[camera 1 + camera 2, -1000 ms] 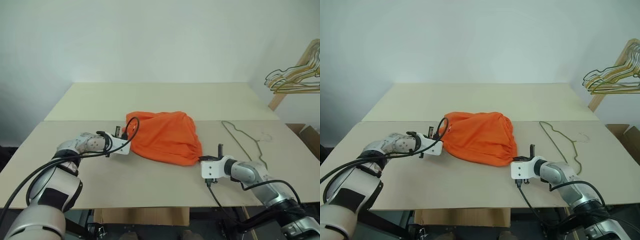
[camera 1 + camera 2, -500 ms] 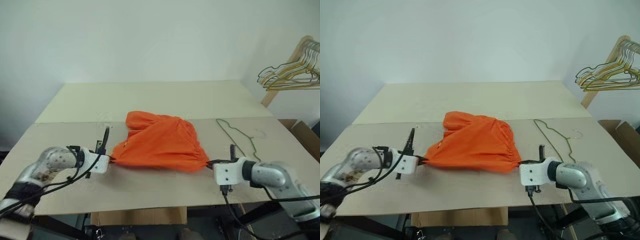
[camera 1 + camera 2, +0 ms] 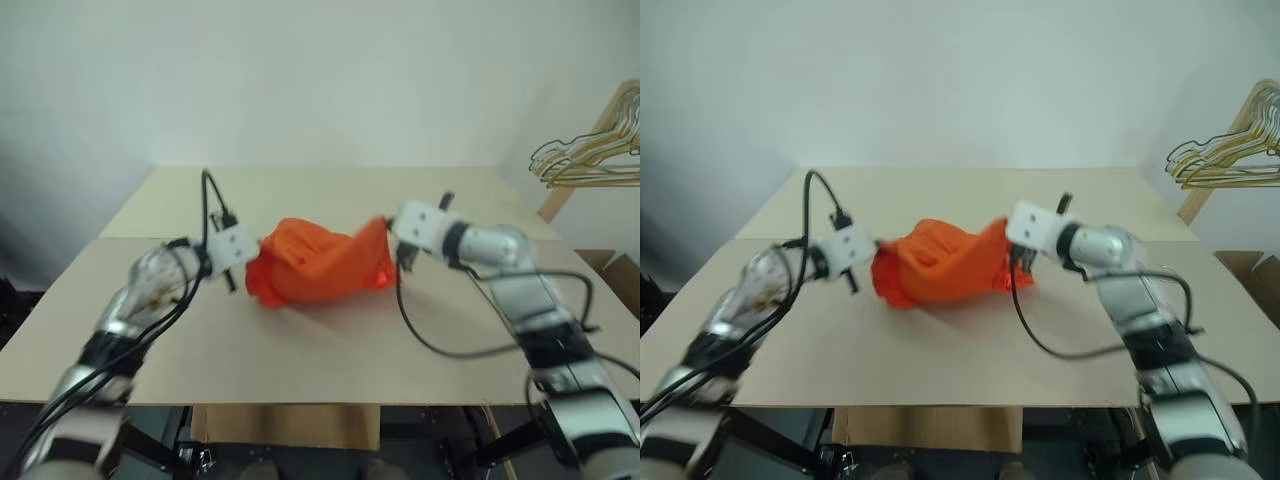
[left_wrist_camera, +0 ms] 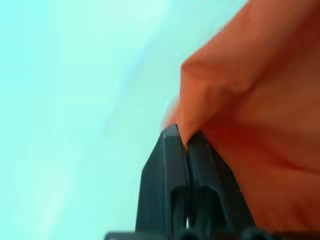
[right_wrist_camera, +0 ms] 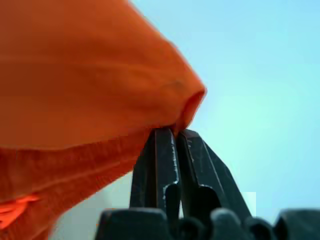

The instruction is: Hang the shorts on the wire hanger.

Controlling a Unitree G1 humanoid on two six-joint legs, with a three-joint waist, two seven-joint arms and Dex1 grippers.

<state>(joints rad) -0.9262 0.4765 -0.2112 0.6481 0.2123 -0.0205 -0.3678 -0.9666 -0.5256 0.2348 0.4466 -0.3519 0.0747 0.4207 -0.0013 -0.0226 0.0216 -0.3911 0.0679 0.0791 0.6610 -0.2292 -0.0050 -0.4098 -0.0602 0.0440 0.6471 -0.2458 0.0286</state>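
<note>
Left eye view: shorts (image 3: 318, 263) strung above table (image 3: 300, 350), pinched at both ends by left gripper (image 3: 250, 262) and right gripper (image 3: 388, 228).

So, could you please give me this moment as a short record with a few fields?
garment: shorts, bright orange, bunched and held up between the two grippers
left gripper: shut on one edge of the shorts
right gripper: shut on the opposite edge
surface: table, beige
background: cluster of wire hangers on a wooden rack at the right
hanging step: not yet done
</note>
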